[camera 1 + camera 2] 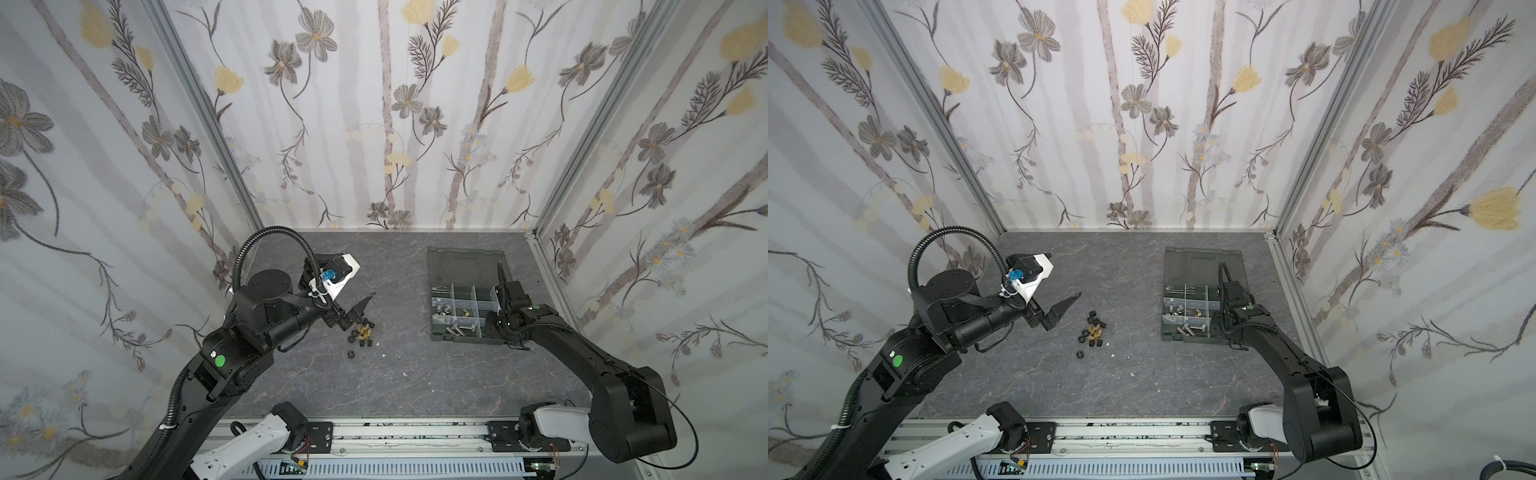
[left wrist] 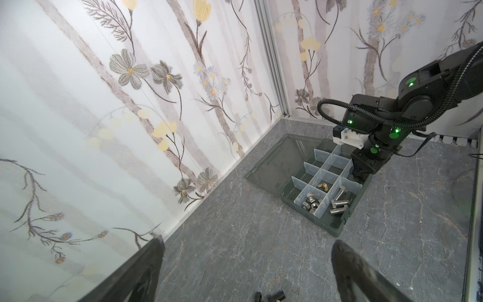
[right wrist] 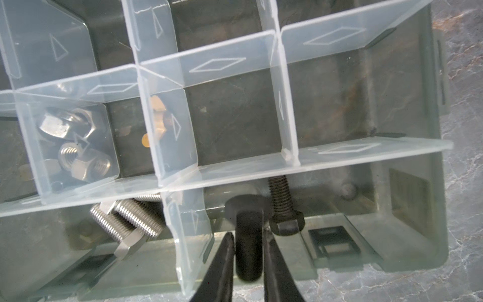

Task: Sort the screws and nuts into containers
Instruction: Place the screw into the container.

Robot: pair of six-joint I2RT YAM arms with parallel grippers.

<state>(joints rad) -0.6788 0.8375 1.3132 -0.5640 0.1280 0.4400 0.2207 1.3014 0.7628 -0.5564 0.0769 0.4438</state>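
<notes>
The grey organizer box (image 1: 457, 338) (image 1: 1183, 337) lies open at the right, and clear dividers split it into containers. My right gripper (image 3: 248, 238) hangs over a front corner container. Its jaws are closed on the shank of a black screw (image 3: 248, 251) that points head down. Another black screw (image 3: 283, 209) lies in that container. Silver screws (image 3: 125, 222) (image 2: 338, 204), silver nuts (image 3: 75, 146) (image 2: 311, 202) and a brass nut (image 3: 156, 112) sit in neighbouring containers. My left gripper (image 1: 351, 309) (image 2: 248, 243) is open and empty, just left of a loose pile of black and brass nuts and screws (image 1: 361, 332) (image 1: 1094, 328).
The box lid (image 1: 465, 266) lies flat behind the containers. One black nut (image 1: 351, 354) sits apart at the front of the pile. Flowered walls close in the grey stone table (image 1: 415, 382) on three sides, and a metal rail (image 1: 415, 432) runs along the front.
</notes>
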